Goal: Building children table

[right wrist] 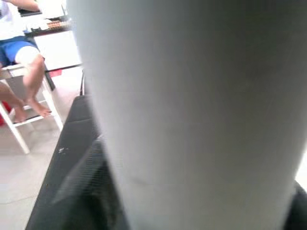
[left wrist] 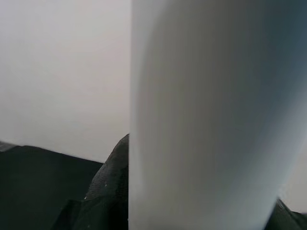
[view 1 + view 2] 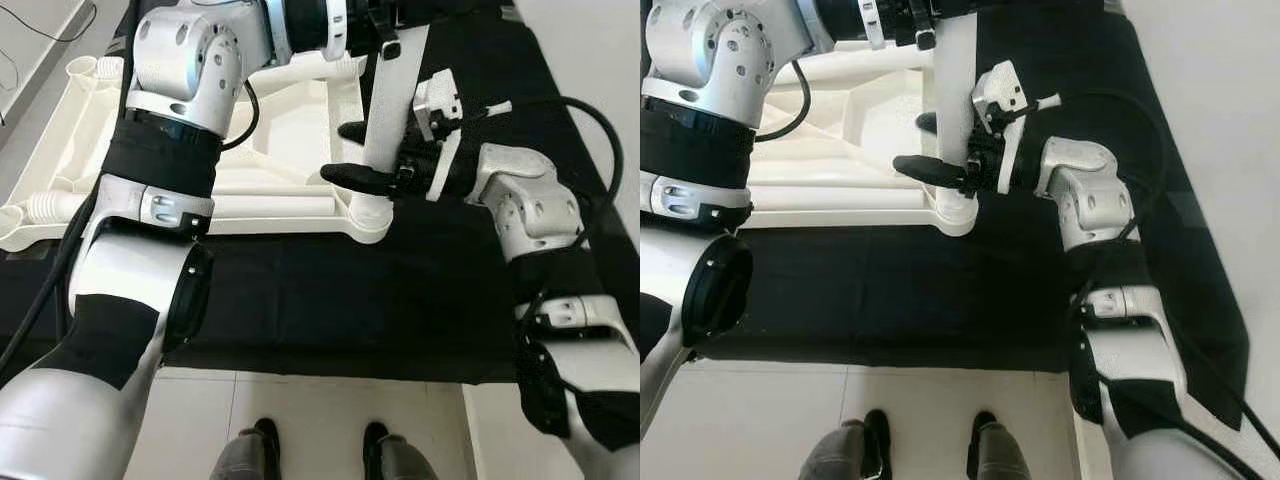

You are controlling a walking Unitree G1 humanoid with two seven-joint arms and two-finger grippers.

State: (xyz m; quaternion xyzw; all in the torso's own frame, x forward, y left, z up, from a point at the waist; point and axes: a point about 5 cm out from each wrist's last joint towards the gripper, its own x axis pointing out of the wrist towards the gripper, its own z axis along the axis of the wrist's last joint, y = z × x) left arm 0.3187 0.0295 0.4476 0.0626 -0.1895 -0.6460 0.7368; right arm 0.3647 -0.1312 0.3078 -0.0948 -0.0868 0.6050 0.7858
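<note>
Silver arms, black sleeves, cables

Both head views are bright and evenly lit by soft daylight, sharp across the frame, with slight wide-angle bending at the edges. The black mat (image 3: pixel 330 300) swallows detail, while the white table top (image 3: pixel 290 120) nearly blows out. Shadows are faint. In both wrist views the white leg (image 2: pixel 211 115) is very close, blurred and featureless.

Head stereo pair looking steeply down, sharing the upright table leg (image 3: pixel 392 110); wrist cameras pressed close against it
</note>
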